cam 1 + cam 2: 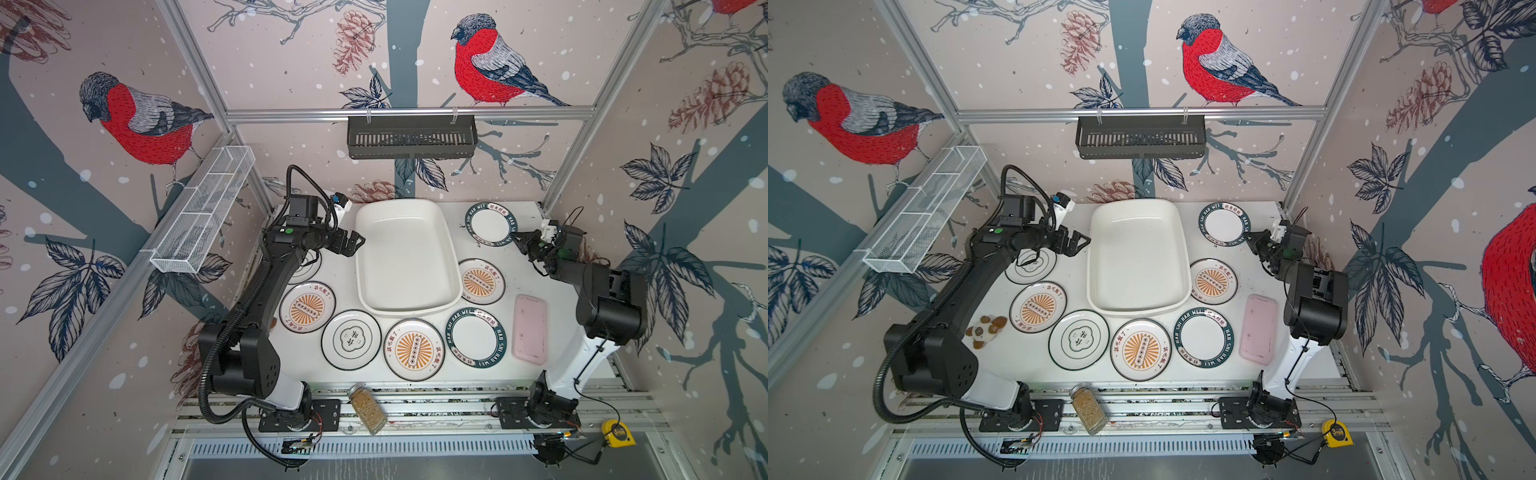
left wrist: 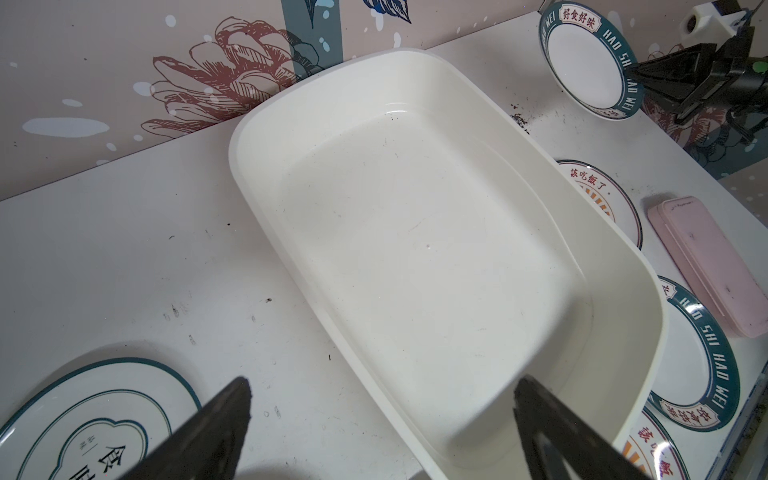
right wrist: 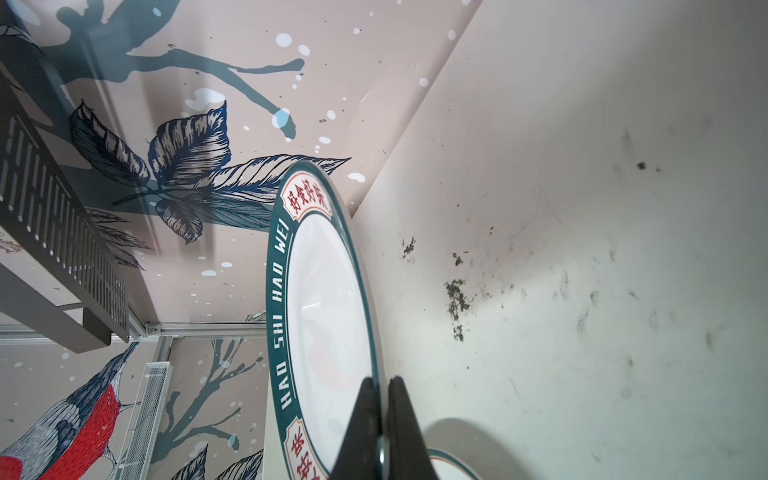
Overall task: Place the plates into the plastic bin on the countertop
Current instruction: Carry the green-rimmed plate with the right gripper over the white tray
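Broadly, the white countertop [image 1: 338, 278] carries everything, and the cream bin [image 1: 405, 257] sits at its middle, empty, likely so that either arm can drop into it without a long reach. Seven plates are spread around the bin's sides, none inside it yet, so the task looks barely begun. One cloud-emblem plate [image 1: 306, 268] lies partly under the left arm. A flat pink case [image 1: 530, 328] lies near the right arm's base, well apart from the bin, and plays no part.

At the far right corner, the green-lettered plate [image 1: 491, 224] is the one in hand. The right gripper [image 1: 519, 240] has come at it from the side, because a flat plate offers only its thin lip to pinch. In the right wrist view its fingers [image 3: 365, 415] are clamped tight on that rim, and the shadow beneath suggests the gripped edge is raised off the counter.

The left gripper [image 1: 353, 243] hovers just beside the bin's left wall. Its fingers [image 2: 224, 424] are spread as wide as they go and hold nothing, probably ready for a plate on that side.
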